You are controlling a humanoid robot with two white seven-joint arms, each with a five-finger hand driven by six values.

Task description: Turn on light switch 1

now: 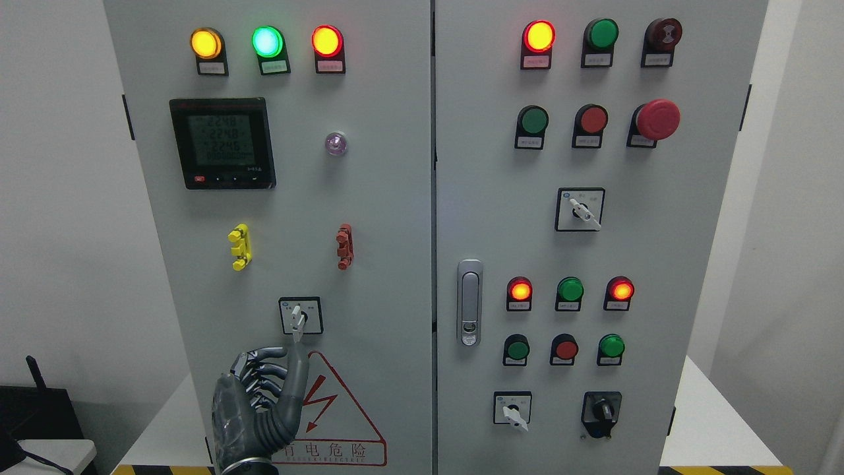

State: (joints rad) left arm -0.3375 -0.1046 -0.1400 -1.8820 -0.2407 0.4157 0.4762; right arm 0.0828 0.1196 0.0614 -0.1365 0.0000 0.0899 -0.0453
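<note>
A rotary selector switch [300,316] sits low on the left door of the grey cabinet [382,218]. It has a square black-framed plate, and its white knob points straight down. My left hand [277,361] comes up from the bottom edge just below it. The thumb tip [298,353] reaches up to a little under the knob's lower end, without clearly touching it. The other fingers [258,369] are bent toward the panel, apart from the thumb, and hold nothing. My right arm does not show.
Above the switch are a yellow clip [239,247], a red clip [345,246], a digital meter [221,143] and three lit lamps. The right door carries a handle [469,301], several buttons, lamps and rotary switches. A warning triangle [330,409] lies beside my hand.
</note>
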